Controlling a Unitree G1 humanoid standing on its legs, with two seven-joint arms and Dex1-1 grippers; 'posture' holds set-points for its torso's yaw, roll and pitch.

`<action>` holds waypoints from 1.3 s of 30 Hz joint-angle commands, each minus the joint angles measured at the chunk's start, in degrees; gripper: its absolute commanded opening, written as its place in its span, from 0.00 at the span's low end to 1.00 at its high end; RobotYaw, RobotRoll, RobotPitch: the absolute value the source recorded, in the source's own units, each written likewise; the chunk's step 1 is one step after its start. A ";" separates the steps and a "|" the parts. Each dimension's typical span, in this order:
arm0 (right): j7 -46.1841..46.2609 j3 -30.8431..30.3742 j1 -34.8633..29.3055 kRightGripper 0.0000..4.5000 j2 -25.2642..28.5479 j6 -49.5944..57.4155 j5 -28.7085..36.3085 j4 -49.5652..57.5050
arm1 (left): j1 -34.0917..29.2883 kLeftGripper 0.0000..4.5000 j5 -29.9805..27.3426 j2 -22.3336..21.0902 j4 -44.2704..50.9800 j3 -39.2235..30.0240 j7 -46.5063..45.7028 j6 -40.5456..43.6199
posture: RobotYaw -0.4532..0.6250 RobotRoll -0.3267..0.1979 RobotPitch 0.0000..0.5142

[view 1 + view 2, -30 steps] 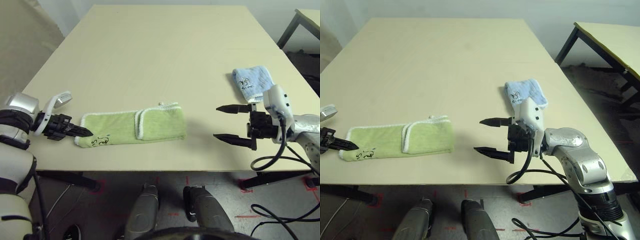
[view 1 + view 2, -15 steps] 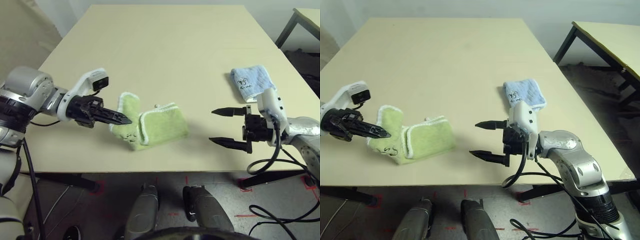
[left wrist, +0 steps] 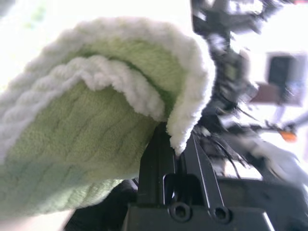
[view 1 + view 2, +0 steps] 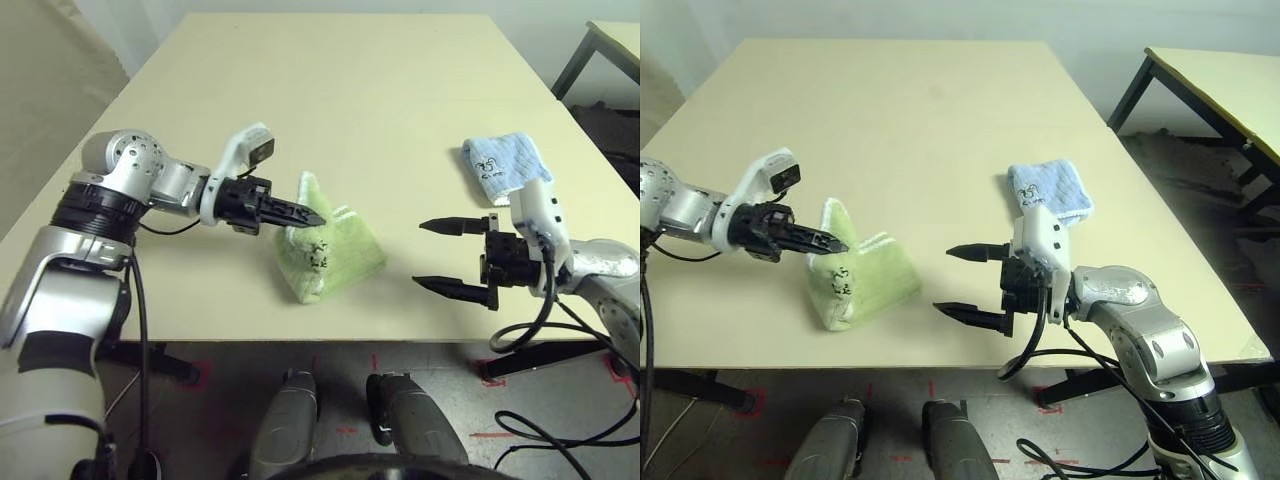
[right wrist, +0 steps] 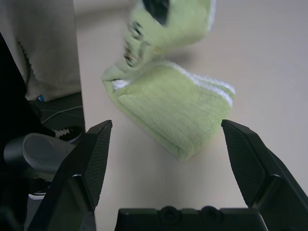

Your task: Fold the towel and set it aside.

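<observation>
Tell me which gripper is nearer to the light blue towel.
Right. The right gripper hangs open just in front of the blue towel; the left gripper grips the green towel, farther left.

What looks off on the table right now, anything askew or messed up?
Nothing damaged or spilled. The green towel is mid-fold: one end is lifted off the table, pinched in the shut left gripper, so it stands bunched up. The blue towel lies folded; the right gripper is open, holding nothing.

A small light-blue folded towel [image 4: 503, 165] lies on the beige table [image 4: 330, 90] — second table [image 4: 1225, 80] beyond.
</observation>
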State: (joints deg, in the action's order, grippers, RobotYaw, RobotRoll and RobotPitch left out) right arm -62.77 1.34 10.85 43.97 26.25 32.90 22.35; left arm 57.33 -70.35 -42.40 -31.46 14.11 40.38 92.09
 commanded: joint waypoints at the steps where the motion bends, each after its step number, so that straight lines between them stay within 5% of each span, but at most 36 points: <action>1: 0.28 -0.40 -0.41 1.00 -0.08 0.08 0.05 0.70 | -1.39 0.01 -2.64 2.44 -1.80 -4.47 -9.98 0.41 | 0.37 0.62 0.27; 11: 0.37 -1.07 -0.26 1.00 -0.55 -0.01 -0.06 0.71 | -4.44 0.01 -13.35 13.82 -3.11 -16.37 -32.47 0.41 | 0.38 0.62 0.28; 19: 0.41 -1.34 0.21 1.00 -0.71 0.02 -0.19 0.52 | -7.30 0.01 -22.19 17.50 0.11 -15.22 -43.42 0.41 | 0.37 0.62 0.28; 32: 0.39 -1.75 0.45 1.00 -1.19 -0.04 -0.32 0.35 | -8.14 0.98 -25.08 17.56 0.90 -19.51 -50.71 -0.34 | 0.38 0.62 0.28; 36: 0.42 -2.06 0.64 1.00 -1.38 -0.45 -0.55 0.33 | -9.01 0.99 -23.02 18.01 3.68 -23.52 -51.57 -5.59 | 0.38 0.62 0.28; 39: 1.45 -2.16 2.67 1.00 -1.84 0.05 -0.67 0.02 | -11.34 0.99 -17.29 15.94 12.24 -24.69 -43.31 -9.74 | 0.37 0.62 0.28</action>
State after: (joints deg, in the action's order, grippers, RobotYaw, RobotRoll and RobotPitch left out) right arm -62.04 -0.74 12.29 42.36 26.26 32.67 22.24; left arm 47.21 -91.08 -25.28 -24.03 -10.01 -7.42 84.18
